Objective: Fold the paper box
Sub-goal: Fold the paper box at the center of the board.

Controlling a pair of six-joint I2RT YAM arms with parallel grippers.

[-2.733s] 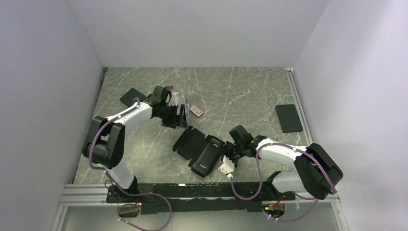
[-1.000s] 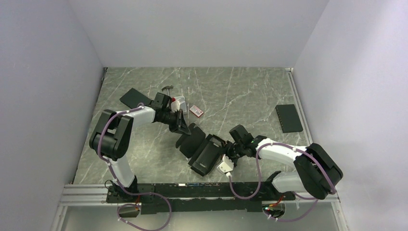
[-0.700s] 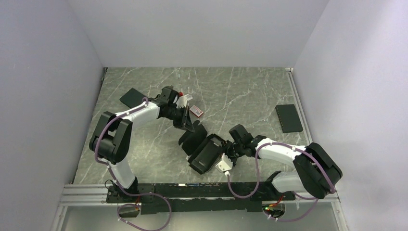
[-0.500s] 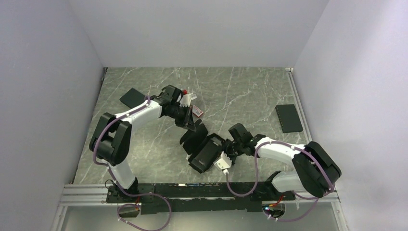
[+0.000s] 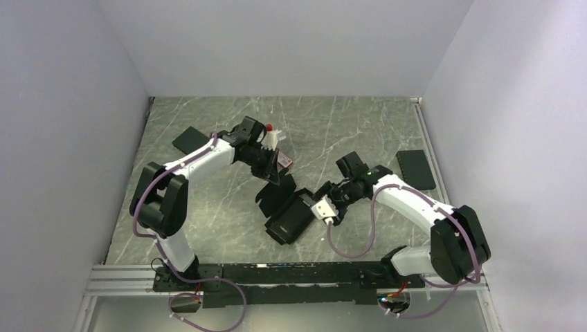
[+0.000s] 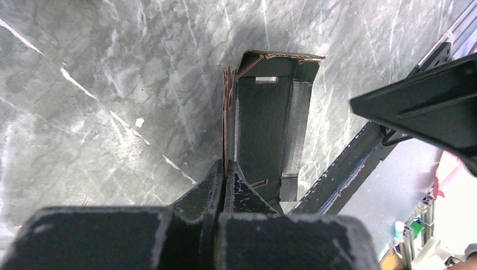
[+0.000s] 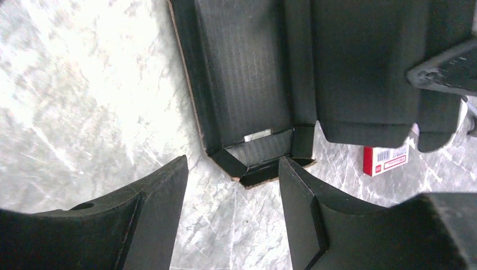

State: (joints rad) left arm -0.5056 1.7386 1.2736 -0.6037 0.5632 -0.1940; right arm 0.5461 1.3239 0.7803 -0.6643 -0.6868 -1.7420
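In the middle of the marble table [image 5: 360,131] lies the paper box [image 5: 287,214], matte black and half formed, its creased walls raised with raw brown edges showing. The left gripper [image 6: 225,171] pinches one upright wall. The right gripper [image 7: 232,169] hangs by a corner, fingers spread.
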